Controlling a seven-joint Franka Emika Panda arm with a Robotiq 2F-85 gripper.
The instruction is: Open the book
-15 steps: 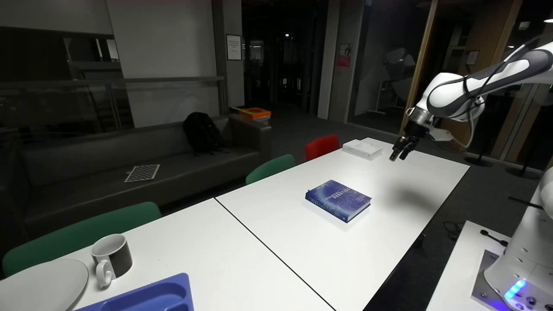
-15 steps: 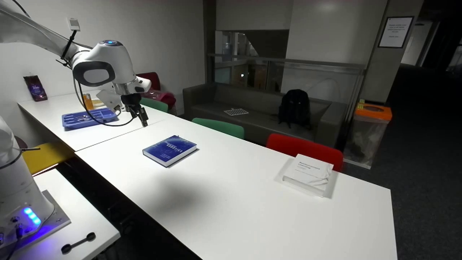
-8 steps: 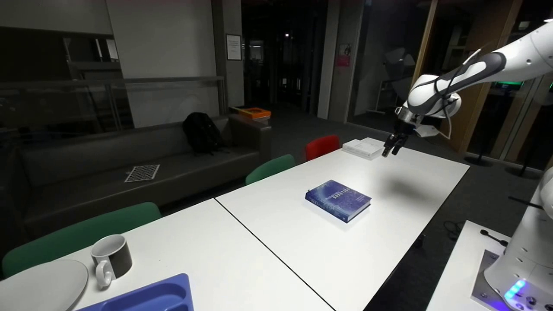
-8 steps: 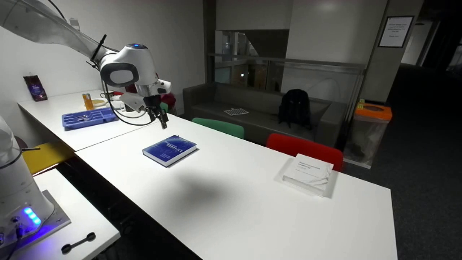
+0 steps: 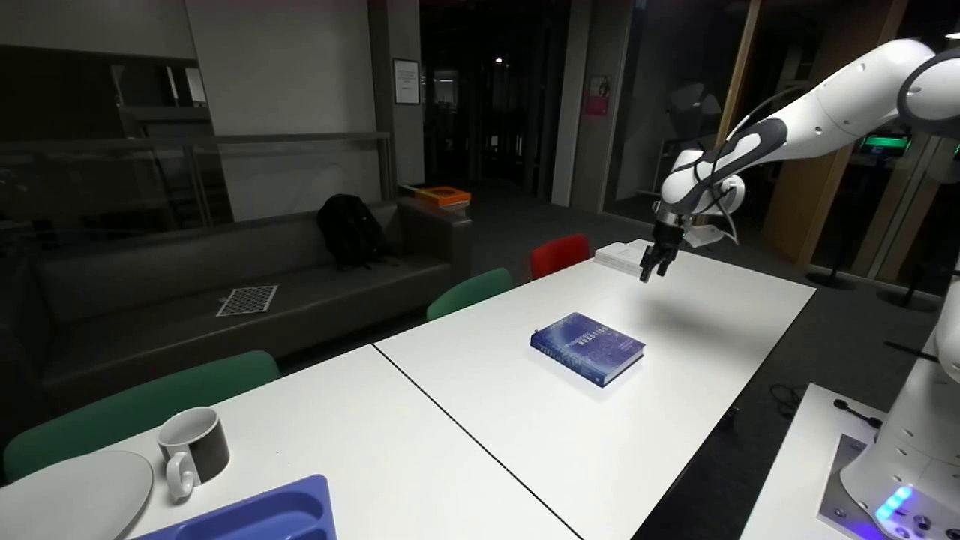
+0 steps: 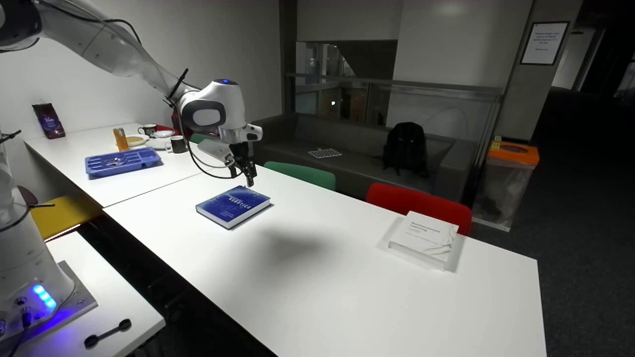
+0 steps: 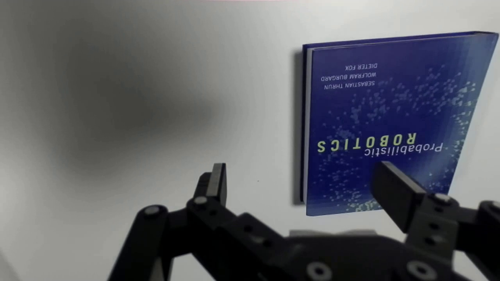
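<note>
The dark blue book lies closed and flat on the white table in both exterior views. Its cover reads "Probabilistic Robotics". In the wrist view the book is right of centre, with its white page edge on its left side. My gripper is open and empty, its fingers wide apart. In the wrist view the right finger overlaps the lower cover, and the left finger is over bare table. In both exterior views the gripper hangs in the air above the table, apart from the book.
A white book lies on the table near its far edge, also in an exterior view. A blue tray, a dark mug and an orange can stand on the adjoining table. Green and red chairs line the edge.
The arm has reached out further over the table. The gripper has moved toward the book's side and sits a little lower in an exterior view. The book has not moved.
</note>
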